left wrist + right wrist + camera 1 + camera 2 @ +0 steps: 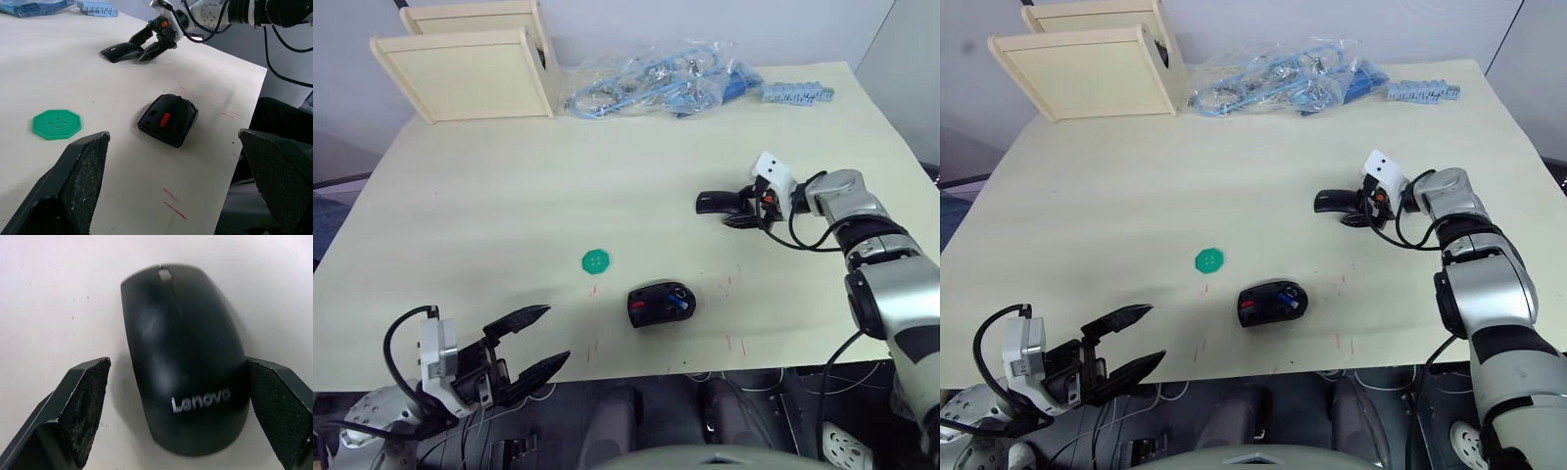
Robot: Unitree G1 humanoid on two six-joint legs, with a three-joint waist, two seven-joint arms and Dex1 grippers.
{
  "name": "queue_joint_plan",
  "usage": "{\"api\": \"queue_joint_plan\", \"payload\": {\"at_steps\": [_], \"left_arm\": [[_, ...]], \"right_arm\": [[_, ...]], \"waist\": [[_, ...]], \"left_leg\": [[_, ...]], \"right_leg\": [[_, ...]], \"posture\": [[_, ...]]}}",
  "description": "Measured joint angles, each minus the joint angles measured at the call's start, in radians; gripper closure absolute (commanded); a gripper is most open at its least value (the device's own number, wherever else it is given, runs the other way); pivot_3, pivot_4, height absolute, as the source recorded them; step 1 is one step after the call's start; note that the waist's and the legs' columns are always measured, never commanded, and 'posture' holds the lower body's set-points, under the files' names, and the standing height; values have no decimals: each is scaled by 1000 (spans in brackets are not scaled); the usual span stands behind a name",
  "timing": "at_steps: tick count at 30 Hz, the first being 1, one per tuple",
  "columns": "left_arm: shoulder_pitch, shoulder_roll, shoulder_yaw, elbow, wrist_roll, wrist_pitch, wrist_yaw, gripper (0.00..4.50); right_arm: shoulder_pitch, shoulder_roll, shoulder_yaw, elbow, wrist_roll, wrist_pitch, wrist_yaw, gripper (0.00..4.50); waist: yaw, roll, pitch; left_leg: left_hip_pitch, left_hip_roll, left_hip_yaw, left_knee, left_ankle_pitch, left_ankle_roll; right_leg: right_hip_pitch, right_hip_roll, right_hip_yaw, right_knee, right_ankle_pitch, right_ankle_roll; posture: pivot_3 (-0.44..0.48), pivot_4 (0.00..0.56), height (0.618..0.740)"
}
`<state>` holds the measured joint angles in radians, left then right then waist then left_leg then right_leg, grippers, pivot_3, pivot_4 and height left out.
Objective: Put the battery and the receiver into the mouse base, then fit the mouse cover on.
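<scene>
Nearest to us, at the table's (460, 196) near left edge, the left gripper (536, 340) hangs with its 2 fingers spread wide and nothing between them. Just past it, near the middle, we've got the mouse base (660, 304) lying inner side up, red patch showing, and the battery (680, 300) looks seated in it as a blue bit. A green disc (596, 260) sits left of the base, a little farther. Farther right, the right gripper (736, 211) has its fingers parted either side of the mouse cover (717, 203), not clamped on it. At the far edge: a wooden box (465, 69) and bagged blue cables (656, 83).
</scene>
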<state>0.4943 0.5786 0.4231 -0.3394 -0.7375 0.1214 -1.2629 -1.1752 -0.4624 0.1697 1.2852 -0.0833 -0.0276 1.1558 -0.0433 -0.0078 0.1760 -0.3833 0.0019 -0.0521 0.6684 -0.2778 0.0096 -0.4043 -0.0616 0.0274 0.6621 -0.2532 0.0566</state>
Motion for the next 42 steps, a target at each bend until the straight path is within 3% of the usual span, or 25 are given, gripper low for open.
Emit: {"api": "queue_joint_plan", "payload": {"at_steps": [16, 18, 42], "left_arm": [[8, -7, -5, 4, 7, -12, 3, 0], [8, -7, -6, 2, 7, -12, 4, 0], [-21, -2, -32, 47, 27, -27, -12, 0]], "right_arm": [[-8, -5, -11, 2, -31, 18, 46, 89], [-8, -5, -11, 2, -32, 22, 53, 591], [-8, -25, -11, 2, -71, 23, 79, 591]], "waist": [[0, 0, 0], [0, 0, 0], [-1, 1, 0]], "left_leg": [[0, 0, 0, 0, 0, 0], [0, 0, 0, 0, 0, 0], [0, 0, 0, 0, 0, 0]], "right_leg": [[0, 0, 0, 0, 0, 0], [0, 0, 0, 0, 0, 0], [0, 0, 0, 0, 0, 0]], "posture": [[0, 150, 740], [0, 150, 740], [0, 150, 740]]}}
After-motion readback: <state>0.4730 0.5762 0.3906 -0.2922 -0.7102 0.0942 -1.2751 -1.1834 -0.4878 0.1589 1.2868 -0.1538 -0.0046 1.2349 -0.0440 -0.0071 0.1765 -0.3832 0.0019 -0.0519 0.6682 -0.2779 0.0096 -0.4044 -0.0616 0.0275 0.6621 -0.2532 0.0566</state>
